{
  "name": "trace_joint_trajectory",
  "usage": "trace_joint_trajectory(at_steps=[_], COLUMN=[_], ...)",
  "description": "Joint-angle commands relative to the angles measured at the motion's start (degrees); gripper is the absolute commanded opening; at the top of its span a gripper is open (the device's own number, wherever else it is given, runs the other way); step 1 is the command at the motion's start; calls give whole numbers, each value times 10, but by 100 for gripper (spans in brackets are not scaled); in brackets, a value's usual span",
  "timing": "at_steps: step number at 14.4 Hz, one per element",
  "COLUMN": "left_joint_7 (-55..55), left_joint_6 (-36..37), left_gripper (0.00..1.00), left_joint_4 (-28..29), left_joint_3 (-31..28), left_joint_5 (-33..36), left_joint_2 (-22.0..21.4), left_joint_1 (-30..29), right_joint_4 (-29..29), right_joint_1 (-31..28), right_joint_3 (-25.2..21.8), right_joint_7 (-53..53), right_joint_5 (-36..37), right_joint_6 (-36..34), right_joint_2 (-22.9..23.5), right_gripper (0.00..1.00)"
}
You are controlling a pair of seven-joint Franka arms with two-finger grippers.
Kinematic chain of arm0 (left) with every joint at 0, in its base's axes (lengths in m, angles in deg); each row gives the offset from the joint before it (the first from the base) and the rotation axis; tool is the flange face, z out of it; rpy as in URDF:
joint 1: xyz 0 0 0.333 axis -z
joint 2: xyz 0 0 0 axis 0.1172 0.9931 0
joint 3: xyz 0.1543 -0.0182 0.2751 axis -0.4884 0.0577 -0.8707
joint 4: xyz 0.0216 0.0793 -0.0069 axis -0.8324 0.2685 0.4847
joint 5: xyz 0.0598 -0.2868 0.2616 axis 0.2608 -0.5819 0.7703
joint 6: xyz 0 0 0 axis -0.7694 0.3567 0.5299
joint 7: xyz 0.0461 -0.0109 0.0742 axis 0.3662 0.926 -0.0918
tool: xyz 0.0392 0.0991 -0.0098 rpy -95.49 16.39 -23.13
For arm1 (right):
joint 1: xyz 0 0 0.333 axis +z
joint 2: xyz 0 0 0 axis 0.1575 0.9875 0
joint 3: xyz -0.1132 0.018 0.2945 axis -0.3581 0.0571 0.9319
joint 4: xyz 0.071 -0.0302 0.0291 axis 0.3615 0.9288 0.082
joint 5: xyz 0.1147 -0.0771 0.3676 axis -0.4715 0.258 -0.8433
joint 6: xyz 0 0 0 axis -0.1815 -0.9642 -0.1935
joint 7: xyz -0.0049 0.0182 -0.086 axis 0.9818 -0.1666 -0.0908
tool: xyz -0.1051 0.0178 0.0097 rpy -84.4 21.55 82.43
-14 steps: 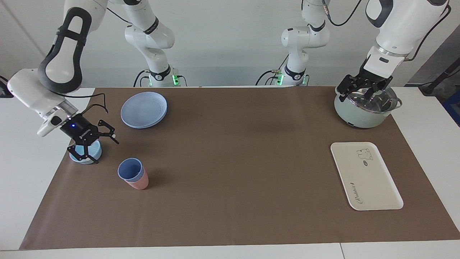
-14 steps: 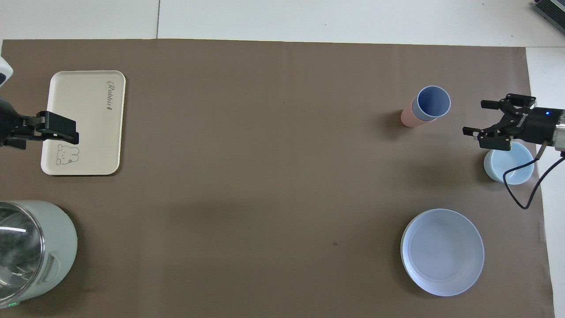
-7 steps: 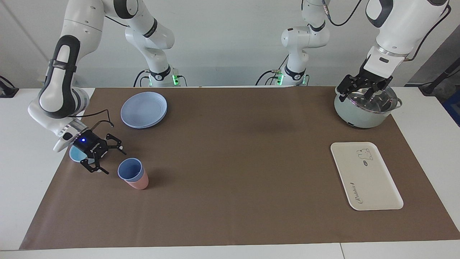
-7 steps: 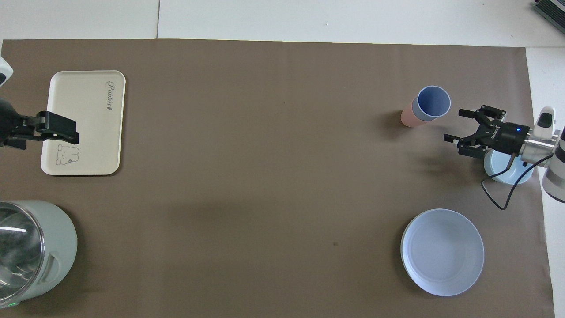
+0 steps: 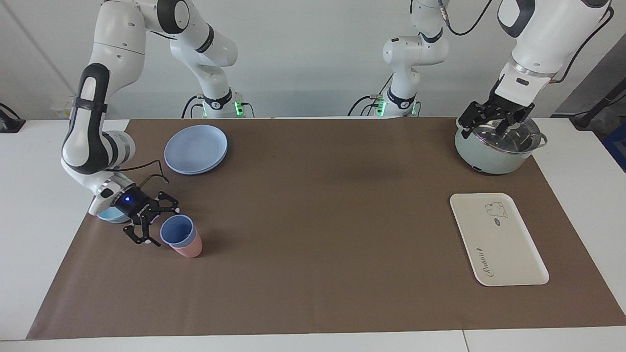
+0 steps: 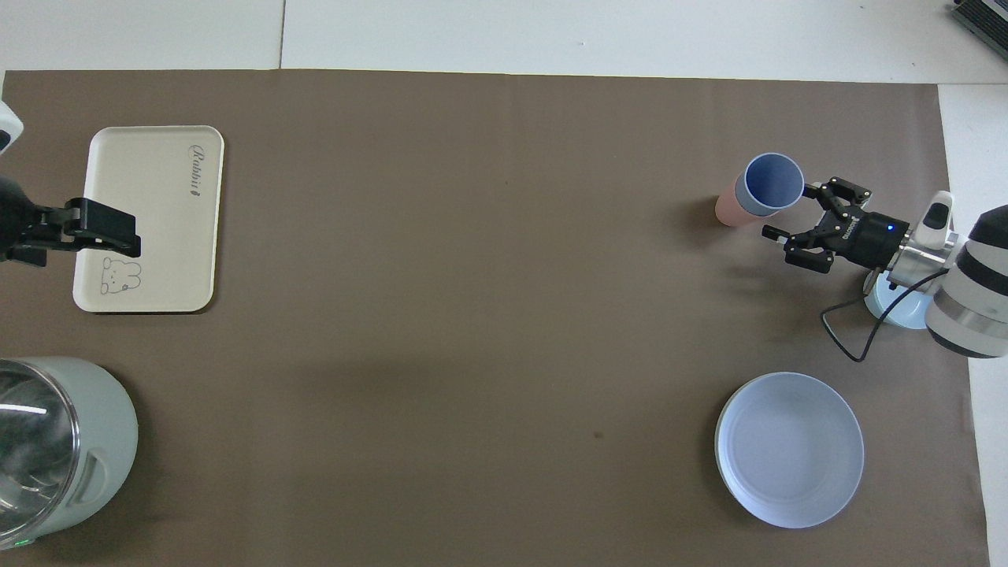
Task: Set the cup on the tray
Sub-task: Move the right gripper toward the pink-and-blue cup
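Note:
The periwinkle-blue cup (image 5: 177,230) stands nested inside a salmon-pink tumbler (image 5: 189,250) toward the right arm's end of the table; it also shows in the overhead view (image 6: 773,183). My right gripper (image 5: 159,222) is open, low over the mat and right beside the cup, with its fingertips at the rim; the cup is not between the fingers. It shows in the overhead view too (image 6: 789,213). The cream-white tray (image 5: 496,244) lies bare toward the left arm's end (image 6: 157,220). My left gripper (image 5: 496,122) is open and waits over the tray.
A light-blue low bowl (image 5: 110,215) sits under the right wrist. A round blue plate (image 5: 195,149) lies nearer to the robots than the cup. A pale green pot with a glass lid (image 5: 489,156) stands nearer to the robots than the tray.
My right gripper has moved down from over the bowl and across to the cup, staying open. The left arm, cup and tray have not moved.

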Motion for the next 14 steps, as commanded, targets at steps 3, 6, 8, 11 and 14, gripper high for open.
trace_joint_trajectory(at_steps=[3, 6, 8, 11, 14], left_joint_7=[-3, -3, -3, -3, -1], left_joint_6=[0, 0, 0, -1, 0], left_gripper=[100, 100, 100, 100, 100], left_joint_4=[20, 20, 20, 20, 20], left_joint_3=[1, 1, 1, 1, 1], left_joint_5=[3, 3, 3, 3, 3], left_joint_2=[-17, -17, -17, -17, -17], left_joint_1=[-3, -3, -3, -3, -2], right_joint_4=[-2, -4, -5, -4, -3], right_joint_1=[11, 27, 32, 36, 40], right_joint_3=[0, 0, 0, 0, 0], right_joint_7=[19, 21, 25, 28, 32], right_joint_5=[-34, -57, -69, -76, -76], right_joint_6=[16, 31, 41, 45, 47], right_joint_2=[6, 7, 8, 9, 10], right_gripper=[100, 100, 100, 100, 100])
